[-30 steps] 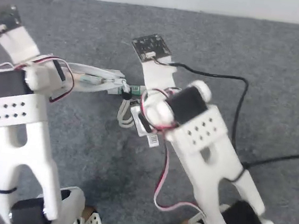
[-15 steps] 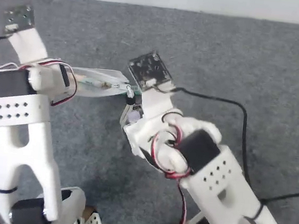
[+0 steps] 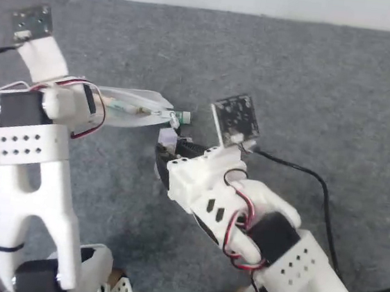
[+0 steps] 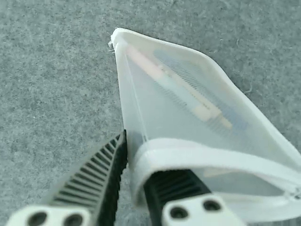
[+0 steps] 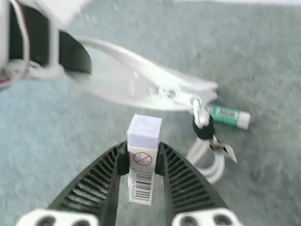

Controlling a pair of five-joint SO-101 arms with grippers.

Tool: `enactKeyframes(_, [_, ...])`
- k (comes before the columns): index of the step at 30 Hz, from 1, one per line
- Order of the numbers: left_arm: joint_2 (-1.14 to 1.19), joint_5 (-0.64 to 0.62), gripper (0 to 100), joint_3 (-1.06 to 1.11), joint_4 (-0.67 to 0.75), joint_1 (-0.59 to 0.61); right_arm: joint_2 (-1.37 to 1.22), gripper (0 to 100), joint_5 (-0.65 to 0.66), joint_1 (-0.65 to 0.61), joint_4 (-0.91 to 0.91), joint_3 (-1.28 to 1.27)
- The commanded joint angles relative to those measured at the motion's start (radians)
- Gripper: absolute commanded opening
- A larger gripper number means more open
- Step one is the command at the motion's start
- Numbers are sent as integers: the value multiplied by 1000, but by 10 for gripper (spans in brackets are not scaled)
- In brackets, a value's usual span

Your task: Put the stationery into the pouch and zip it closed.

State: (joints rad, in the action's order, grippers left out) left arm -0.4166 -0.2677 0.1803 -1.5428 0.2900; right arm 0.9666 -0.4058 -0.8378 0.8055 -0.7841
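Left pincer point(image 4: 136, 162) pinches pouch point(image 4: 188, 117) rim | right pincer point(image 5: 141, 153) pinches eraser point(image 5: 143, 136) near pouch | green tube point(image 5: 229, 115), cord point(image 5: 207, 157) lie beside zip pull point(image 5: 197, 110) | left wrist view: pen point(image 4: 178, 87) inside pouch

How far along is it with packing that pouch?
Done: a pen lies inside the pouch, whose rim the left gripper holds. In hand: the right gripper grips a small white block. Left: that block and the green-labelled stick on the carpet go in, then zipping shut.
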Motion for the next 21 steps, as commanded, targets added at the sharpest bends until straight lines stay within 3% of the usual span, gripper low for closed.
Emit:
enactKeyframes(1, [-40,5,11,-58,-3,-12,105,6,-14,-7,-145,-63])
enactKeyframes(13, [-40,6,11,-58,0,-12,340,6,-6,-2,-636,-374])
enactKeyframes(21, [-40,5,11,-56,-2,-12,335,6,180,-5,-1044,-514])
